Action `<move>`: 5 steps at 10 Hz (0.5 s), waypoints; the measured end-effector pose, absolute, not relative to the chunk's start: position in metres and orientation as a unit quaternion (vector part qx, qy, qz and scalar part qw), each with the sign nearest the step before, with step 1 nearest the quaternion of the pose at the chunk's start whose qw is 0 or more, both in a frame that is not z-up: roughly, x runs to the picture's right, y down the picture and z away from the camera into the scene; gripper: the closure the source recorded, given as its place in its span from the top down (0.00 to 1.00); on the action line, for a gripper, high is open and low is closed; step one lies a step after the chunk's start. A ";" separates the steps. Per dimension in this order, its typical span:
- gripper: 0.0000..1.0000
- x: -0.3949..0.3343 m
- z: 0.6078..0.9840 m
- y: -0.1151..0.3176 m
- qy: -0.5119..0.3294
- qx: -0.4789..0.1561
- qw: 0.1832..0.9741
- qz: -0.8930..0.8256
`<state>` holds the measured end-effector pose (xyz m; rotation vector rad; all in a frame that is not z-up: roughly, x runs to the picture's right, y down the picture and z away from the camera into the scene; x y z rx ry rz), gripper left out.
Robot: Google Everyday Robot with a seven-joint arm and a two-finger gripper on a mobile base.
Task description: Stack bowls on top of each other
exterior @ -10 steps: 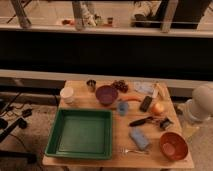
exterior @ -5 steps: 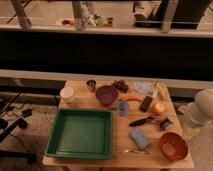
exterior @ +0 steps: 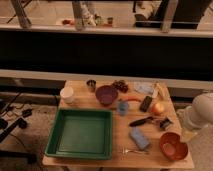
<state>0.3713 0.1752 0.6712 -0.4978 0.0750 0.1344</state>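
Next to no movement since a second ago: same places for everything on the table (exterior: 120, 127), only a slight drop of the arm at the right edge. From the left: green tray (exterior: 80, 132) at the near left corner, white paper cup (exterior: 66, 94) behind it, then the purple-maroon bowl (exterior: 106, 94) upright toward the back, small blue cup (exterior: 123, 107) just beside it, apple (exterior: 158, 108) and blue sponge (exterior: 139, 138) further right. Near the front right corner, the orange-red bowl (exterior: 173, 145), upright, well apart from the purple one. At the table's right edge, just beside that bowl, the gripper (exterior: 188, 133), spread wide and holding nothing. Likely trouble ahead: knocking over the blue cup or rolling the apple while carrying one bowl across the clutter; shoving the orange-red bowl off the near corner with a clumsy pinch on its thin rim; a tilted release, with no proper nesting.
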 end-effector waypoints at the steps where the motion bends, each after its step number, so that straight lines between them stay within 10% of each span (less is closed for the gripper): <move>1: 0.80 0.373 0.674 0.180 0.037 -0.249 0.965 0.069; 5: 0.80 0.382 0.688 0.193 0.037 -0.260 0.962 0.078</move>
